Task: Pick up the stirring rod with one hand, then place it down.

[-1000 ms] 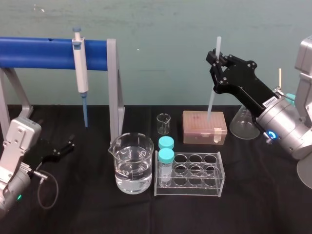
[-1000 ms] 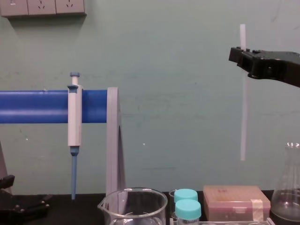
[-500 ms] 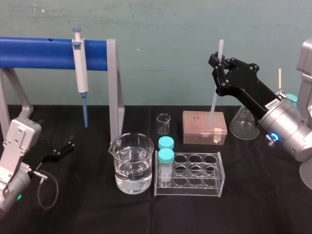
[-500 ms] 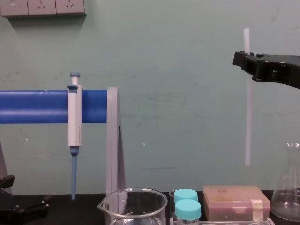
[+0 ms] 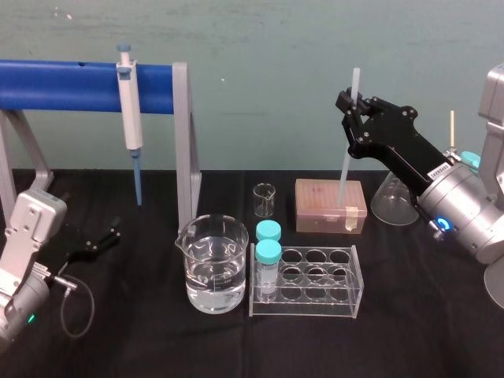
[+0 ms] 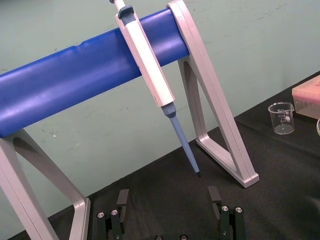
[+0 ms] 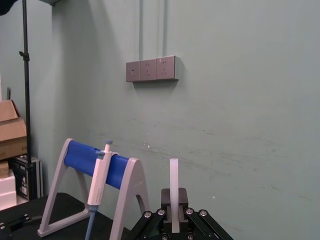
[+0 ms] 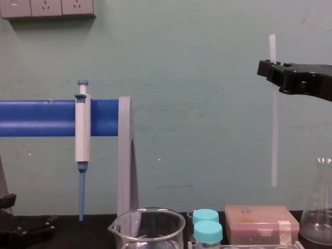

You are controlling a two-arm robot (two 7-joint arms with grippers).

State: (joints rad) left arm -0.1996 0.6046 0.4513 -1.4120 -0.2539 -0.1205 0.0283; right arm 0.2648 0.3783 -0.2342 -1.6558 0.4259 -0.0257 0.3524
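Pale green wall backs the stirring rod (image 8: 274,135), which hangs upright above the pink tip box (image 5: 331,206), its lower end clear of the box. The right gripper (image 5: 352,102) reaches in high from the right, fingers clenched on the rod's upper part. The left gripper (image 6: 168,212) lies low on the black desk (image 5: 142,346) at the left, fingers spread, grasping nothing. A large beaker (image 5: 213,264) holds clear liquid. Two teal-capped vials (image 5: 268,253) stand at the left end of the clear rack (image 5: 315,291).
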